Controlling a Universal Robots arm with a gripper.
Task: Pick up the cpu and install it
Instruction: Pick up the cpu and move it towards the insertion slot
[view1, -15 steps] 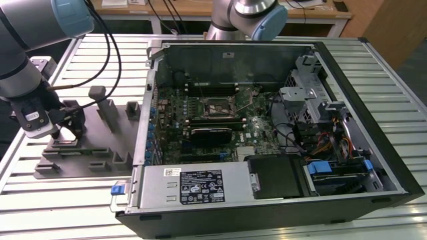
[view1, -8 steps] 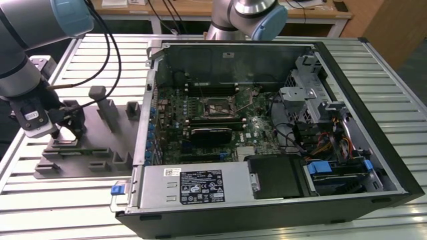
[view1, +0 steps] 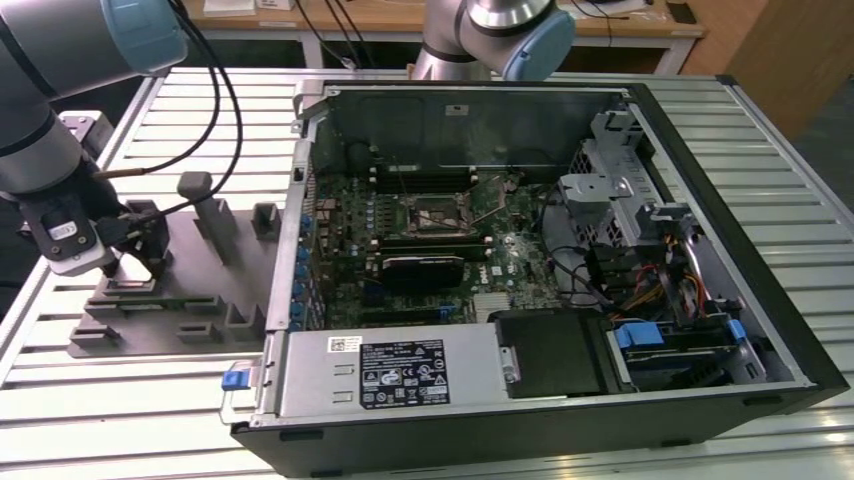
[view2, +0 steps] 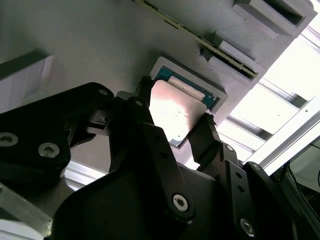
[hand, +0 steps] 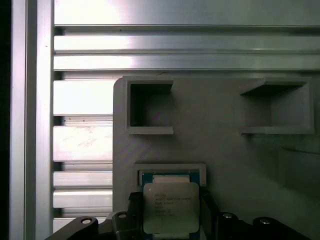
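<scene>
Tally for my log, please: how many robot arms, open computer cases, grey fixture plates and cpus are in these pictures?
robot arms: 2
open computer case: 1
grey fixture plate: 1
cpu: 1
Total: 5

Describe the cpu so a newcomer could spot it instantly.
On the exterior view's left of the open computer case, a grey fixture lies on the slatted table. In both wrist views the cpu sits in that fixture's framed recess, at the gripper. It is the only shiny silvery square among dull grey pockets.
</scene>
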